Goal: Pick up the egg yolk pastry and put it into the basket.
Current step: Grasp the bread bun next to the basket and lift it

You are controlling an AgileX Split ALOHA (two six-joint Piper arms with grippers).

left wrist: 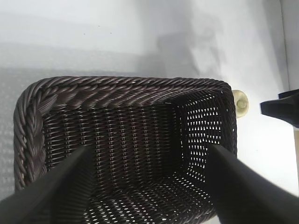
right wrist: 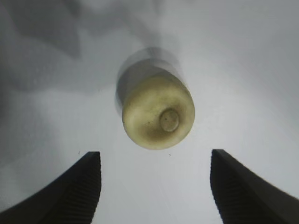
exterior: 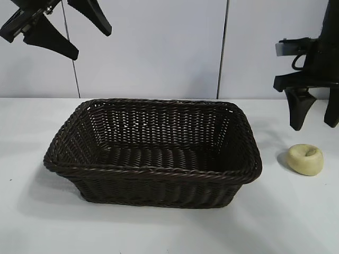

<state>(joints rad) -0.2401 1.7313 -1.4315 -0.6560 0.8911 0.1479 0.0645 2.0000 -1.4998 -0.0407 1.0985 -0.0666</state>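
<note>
Nearest the lens, the basket (exterior: 153, 151) lies empty; right gripper (exterior: 317, 126), jaws spread and unloaded, hangs directly above the ungrasped egg yolk pastry (exterior: 305, 159); grasp and transfer remain.

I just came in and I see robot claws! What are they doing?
The right gripper hangs open just above a small round pale-yellow egg yolk pastry lying on the white table, not touching it. Beside the pastry stands a big dark-brown woven wicker basket, with nothing in it. The left gripper waits open, up high over the basket's other end.
</note>
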